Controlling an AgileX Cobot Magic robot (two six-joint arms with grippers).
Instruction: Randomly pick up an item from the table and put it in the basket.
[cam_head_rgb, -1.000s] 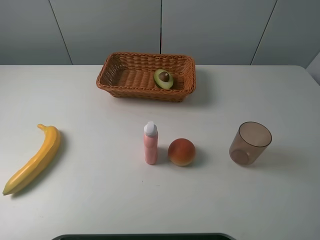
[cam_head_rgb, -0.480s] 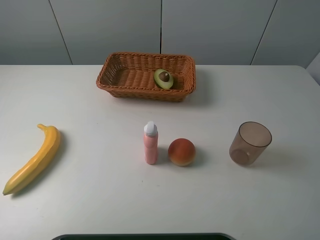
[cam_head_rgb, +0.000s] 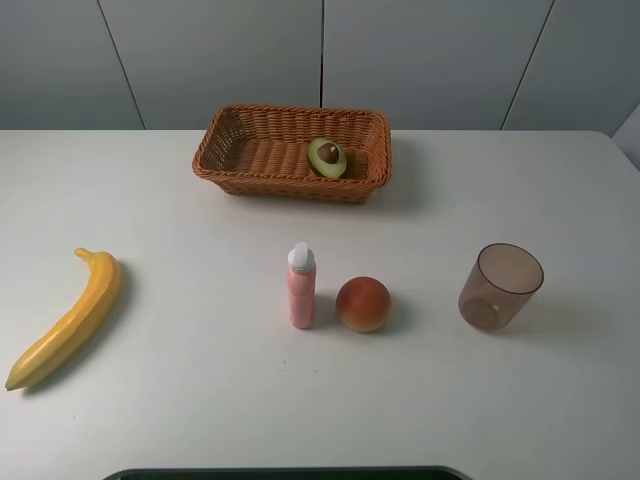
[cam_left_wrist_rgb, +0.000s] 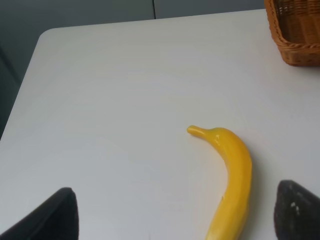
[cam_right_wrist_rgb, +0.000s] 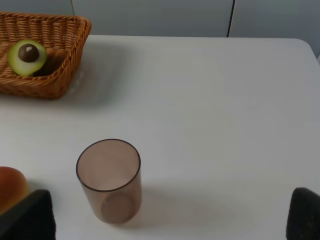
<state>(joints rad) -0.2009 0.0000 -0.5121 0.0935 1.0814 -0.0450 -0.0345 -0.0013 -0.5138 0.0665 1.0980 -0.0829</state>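
Nothing moves across the last sec: every object sits exactly where it sat 1.0 s and 0.5 s ago, so the scene reads as settled, not mid-action.

Avocado (cam_head_rgb: 327, 158) lies inside the basket (cam_head_rgb: 250, 118), toward its right end, cut face and pit up; also seen in the right wrist view (cam_right_wrist_rgb: 27, 57), leaning by the wicker wall. Basket sits at the table's (cam_head_rgb: 180, 400) far edge, roughly centre. No arm shows in the high view.

Left gripper (cam_left_wrist_rgb: 175, 215): dark fingertips (cam_left_wrist_rgb: 55, 215) at both lower corners of its wrist view, set wide apart, nothing between them but the banana (cam_left_wrist_rgb: 232, 175) lying on the table below. It's spread wide, empty. Right gripper (cam_right_wrist_rgb: 165, 215): same story, tips far apart, wide and empty, looking over the brown cup (cam_right_wrist_rgb: 109, 180) w/ the peach (cam_right_wrist_rgb: 11, 186) at the frame edge.

Other stuff untouched: banana near the left edge (cam_head_rgb: 65, 320), pink bottle (cam_head_rgb: 301, 285) upright and peach (cam_head_rgb: 363, 304) just beside it mid-table toward the near edge, cup (cam_head_rgb: 500, 286) toward the right edge.

Judgement: w/ item in basket, both grippers free and no change, task looks done; arms seem parked back. Nothing left but a possible next pick.
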